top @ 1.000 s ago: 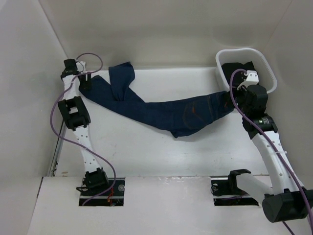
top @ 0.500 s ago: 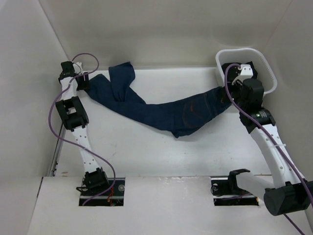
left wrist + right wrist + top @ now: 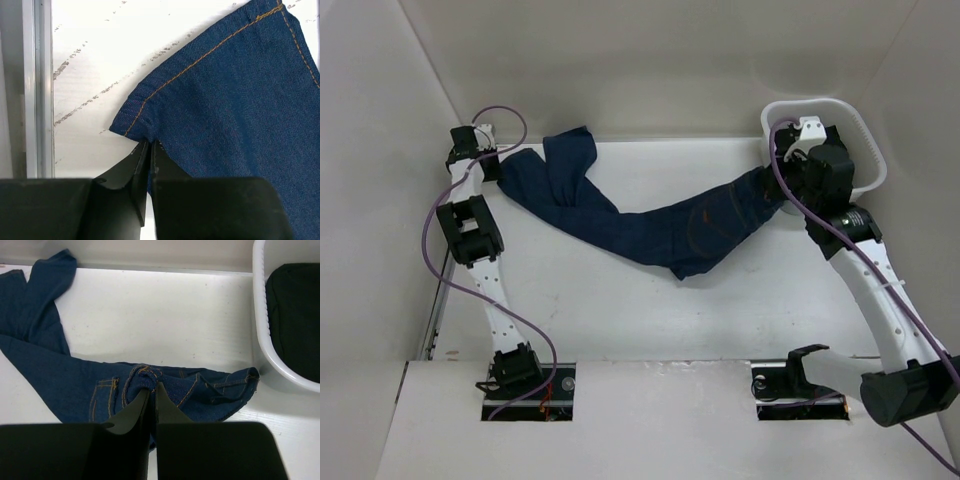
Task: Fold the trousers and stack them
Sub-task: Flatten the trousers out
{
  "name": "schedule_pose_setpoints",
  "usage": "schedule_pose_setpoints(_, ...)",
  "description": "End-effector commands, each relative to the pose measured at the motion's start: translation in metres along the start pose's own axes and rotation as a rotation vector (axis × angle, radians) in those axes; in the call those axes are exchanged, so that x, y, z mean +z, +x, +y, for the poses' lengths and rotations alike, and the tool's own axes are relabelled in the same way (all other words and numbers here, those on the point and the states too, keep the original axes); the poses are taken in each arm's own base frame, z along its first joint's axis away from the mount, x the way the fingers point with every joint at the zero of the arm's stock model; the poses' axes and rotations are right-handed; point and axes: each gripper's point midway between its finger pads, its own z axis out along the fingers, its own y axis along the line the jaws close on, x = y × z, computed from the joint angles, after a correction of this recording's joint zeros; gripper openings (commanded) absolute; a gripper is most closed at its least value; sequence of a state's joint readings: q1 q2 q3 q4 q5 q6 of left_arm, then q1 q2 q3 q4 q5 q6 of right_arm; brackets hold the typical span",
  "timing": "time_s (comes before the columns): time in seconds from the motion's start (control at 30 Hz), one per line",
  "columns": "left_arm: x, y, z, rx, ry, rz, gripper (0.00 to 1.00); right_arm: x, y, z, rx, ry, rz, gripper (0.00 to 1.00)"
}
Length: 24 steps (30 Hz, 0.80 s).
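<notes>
The dark blue trousers (image 3: 650, 230) lie stretched across the table from far left to far right, with one leg folded over at the back left (image 3: 570, 160). My left gripper (image 3: 496, 166) is shut on the hem corner of a leg; in the left wrist view its tips (image 3: 150, 146) pinch the denim (image 3: 240, 100) just under the tan-stitched edge. My right gripper (image 3: 783, 188) is shut on the waist end. In the right wrist view its tips (image 3: 154, 388) hold a bunched fold of waistband beside a back pocket (image 3: 105, 397).
A white basket (image 3: 868, 135) stands at the far right corner, close behind my right gripper, with a dark folded garment (image 3: 295, 315) inside. White walls enclose the table (image 3: 650, 310) at the left, back and right. A metal rail (image 3: 37, 85) runs along the table's left edge.
My left gripper has shut on the leg hem. My right arm has moved back toward the basket with the waist end, pulling that part of the trousers up and away.
</notes>
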<state>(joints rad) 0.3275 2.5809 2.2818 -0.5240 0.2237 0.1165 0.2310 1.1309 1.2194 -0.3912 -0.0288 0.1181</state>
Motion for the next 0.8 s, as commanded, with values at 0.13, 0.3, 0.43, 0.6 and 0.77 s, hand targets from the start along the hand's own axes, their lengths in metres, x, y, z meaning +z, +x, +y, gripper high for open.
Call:
schedule_pose_setpoints(0.13, -0.036, 0.009, 0.027, -0.087, -0.060, -0.008, 0.00, -0.005, -0.052, 0.006, -0.047, 0.008, -0.117, 0.05)
schedule_pose_setpoints(0.3, -0.099, -0.034, 0.050, 0.004, -0.162, -0.122, 0.00, -0.011, -0.110, -0.035, -0.070, 0.137, -0.237, 0.03)
schedule_pose_setpoints(0.43, -0.154, -0.077, 0.062, 0.140, -0.257, -0.182, 0.00, -0.013, -0.187, -0.060, -0.081, 0.198, -0.378, 0.02)
schedule_pose_setpoints(0.6, -0.218, -0.087, 0.084, 0.220, -0.373, -0.174, 0.00, -0.030, -0.196, -0.041, -0.108, 0.110, -0.437, 0.02)
schedule_pose_setpoints(0.77, -0.250, -0.020, 0.083, 0.256, -0.376, -0.044, 0.00, -0.048, -0.072, -0.018, -0.036, 0.019, -0.317, 0.04)
